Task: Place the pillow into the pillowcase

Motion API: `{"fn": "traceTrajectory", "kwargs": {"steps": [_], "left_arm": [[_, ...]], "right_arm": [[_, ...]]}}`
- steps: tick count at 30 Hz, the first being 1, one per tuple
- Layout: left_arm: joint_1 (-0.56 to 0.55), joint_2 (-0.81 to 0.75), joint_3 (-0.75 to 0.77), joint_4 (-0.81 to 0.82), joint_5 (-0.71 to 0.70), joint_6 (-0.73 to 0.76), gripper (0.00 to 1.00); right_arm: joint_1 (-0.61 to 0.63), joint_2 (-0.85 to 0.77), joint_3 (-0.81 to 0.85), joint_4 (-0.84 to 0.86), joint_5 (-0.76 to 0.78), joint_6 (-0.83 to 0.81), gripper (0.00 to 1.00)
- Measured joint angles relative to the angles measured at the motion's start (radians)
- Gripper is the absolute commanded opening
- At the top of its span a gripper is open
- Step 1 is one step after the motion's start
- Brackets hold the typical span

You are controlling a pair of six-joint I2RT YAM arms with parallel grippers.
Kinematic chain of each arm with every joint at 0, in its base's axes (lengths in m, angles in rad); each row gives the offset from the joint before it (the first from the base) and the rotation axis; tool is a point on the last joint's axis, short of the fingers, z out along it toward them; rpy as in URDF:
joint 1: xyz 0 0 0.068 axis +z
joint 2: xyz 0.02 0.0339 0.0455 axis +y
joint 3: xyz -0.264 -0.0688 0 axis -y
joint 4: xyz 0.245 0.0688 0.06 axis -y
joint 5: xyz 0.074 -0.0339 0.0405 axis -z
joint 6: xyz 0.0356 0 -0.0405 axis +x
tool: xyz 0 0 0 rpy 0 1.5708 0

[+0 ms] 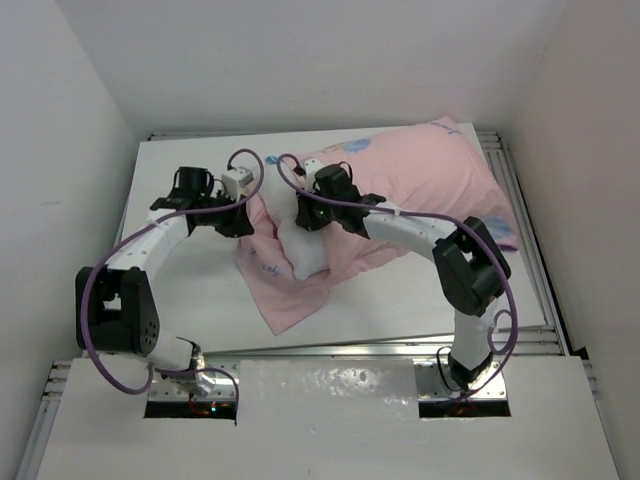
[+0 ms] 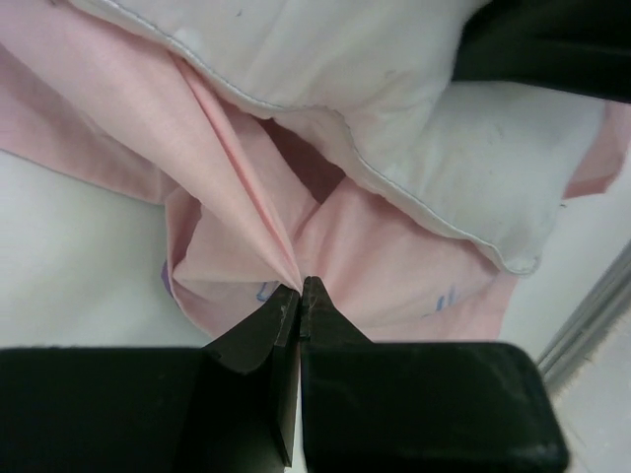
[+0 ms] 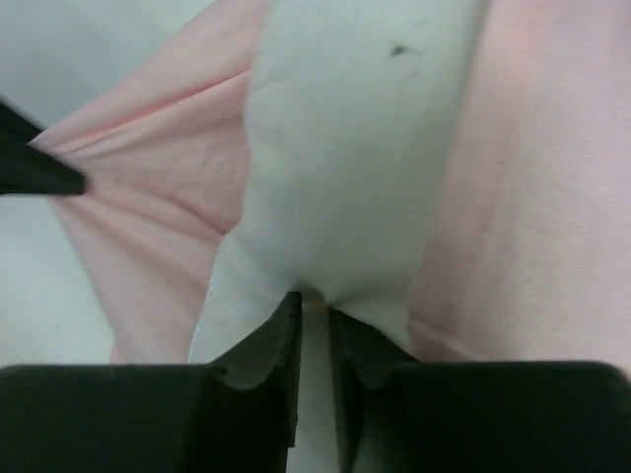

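Observation:
The pale pink pillowcase [image 1: 440,170] lies across the back right of the table, bulging with most of the white pillow inside. One white pillow corner [image 1: 308,252] sticks out of its open end at centre. My left gripper [image 1: 248,222] is shut on a gathered fold of the pillowcase's rim [image 2: 246,187], its tips [image 2: 300,288] pinching pink cloth beside the pillow [image 2: 394,89]. My right gripper [image 1: 303,215] holds the pillow's puckered white edge [image 3: 345,148] between narrowly parted jaws [image 3: 314,304]. Pink pillowcase [image 3: 532,197] flanks the white corner on both sides.
The white table [image 1: 200,290] is boxed in by white walls on three sides. An aluminium rail [image 1: 530,250] runs along its right edge and another along the front. The left gripper's black fingertip [image 3: 39,168] shows at the left of the right wrist view.

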Motion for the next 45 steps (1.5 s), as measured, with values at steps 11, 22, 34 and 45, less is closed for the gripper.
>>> {"fn": "traceTrajectory", "kwargs": {"steps": [11, 22, 34, 45], "left_arm": [[0.0, 0.056, -0.051, 0.055, -0.056, -0.031, 0.0], [0.0, 0.056, -0.051, 0.059, -0.072, -0.042, 0.0], [0.001, 0.056, -0.052, 0.062, -0.083, -0.058, 0.0], [-0.022, 0.108, -0.095, 0.186, -0.092, -0.192, 0.57]], "right_arm": [[0.1, -0.126, -0.209, 0.223, -0.276, -0.067, 0.43], [0.199, 0.084, -0.065, 0.308, -0.278, -0.021, 0.84], [0.204, 0.208, -0.024, 0.3, -0.068, -0.036, 0.28], [0.204, 0.214, -0.142, 0.472, -0.056, 0.003, 0.0]]}}
